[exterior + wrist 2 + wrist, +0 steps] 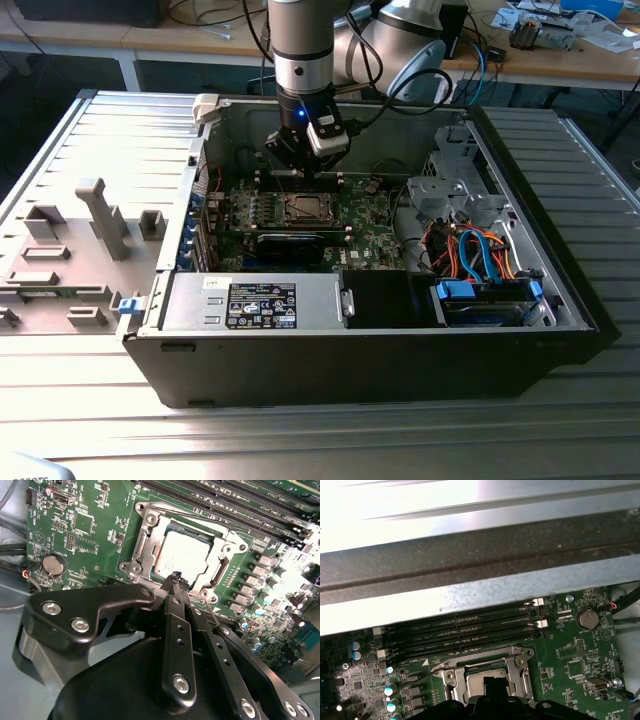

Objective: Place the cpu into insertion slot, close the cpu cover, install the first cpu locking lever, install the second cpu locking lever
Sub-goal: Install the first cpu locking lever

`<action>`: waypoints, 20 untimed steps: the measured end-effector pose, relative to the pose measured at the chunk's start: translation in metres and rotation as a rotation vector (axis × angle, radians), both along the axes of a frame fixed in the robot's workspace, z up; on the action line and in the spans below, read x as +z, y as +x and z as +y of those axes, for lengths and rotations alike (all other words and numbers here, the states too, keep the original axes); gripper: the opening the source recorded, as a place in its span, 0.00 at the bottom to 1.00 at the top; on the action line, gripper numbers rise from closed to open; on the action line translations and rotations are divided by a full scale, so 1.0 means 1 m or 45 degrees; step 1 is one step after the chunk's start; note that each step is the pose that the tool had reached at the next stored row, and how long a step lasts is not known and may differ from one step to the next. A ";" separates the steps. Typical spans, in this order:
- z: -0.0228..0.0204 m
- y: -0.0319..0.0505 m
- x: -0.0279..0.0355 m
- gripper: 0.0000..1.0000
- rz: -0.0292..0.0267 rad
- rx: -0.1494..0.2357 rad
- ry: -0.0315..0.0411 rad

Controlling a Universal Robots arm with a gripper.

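The chip [186,555] sits in its socket [145,562] at upper centre of the second wrist view, cover [142,535] closed over it, and the gripper [176,578], jaws pinched together and empty, should meet the lever [218,573] squarely.

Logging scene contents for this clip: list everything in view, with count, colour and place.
computer case: one, black, lying open on the ribbed metal table.
motherboard: one, green, on the case floor.
cpu: one, silver-grey, seated in the insertion slot.
cpu cover: one, silver, framing the cpu.
memory slots: a row, black, beside the socket.
coin battery: one, silver, on the board.
gripper: one, black, fingertips together above the socket's edge.
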State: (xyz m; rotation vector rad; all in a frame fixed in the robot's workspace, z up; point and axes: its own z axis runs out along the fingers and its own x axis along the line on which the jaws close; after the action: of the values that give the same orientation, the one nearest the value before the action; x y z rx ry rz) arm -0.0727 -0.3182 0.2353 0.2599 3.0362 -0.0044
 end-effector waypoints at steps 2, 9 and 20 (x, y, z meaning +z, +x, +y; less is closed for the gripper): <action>0.0000 0.0000 0.0000 0.11 0.0000 0.002 0.0000; 0.0000 0.0000 0.0000 0.11 0.0000 0.010 -0.0001; 0.0000 0.0000 0.0000 0.11 0.0000 0.025 -0.0006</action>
State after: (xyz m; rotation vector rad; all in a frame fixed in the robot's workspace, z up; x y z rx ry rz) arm -0.0727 -0.3182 0.2353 0.2296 3.0386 -0.0037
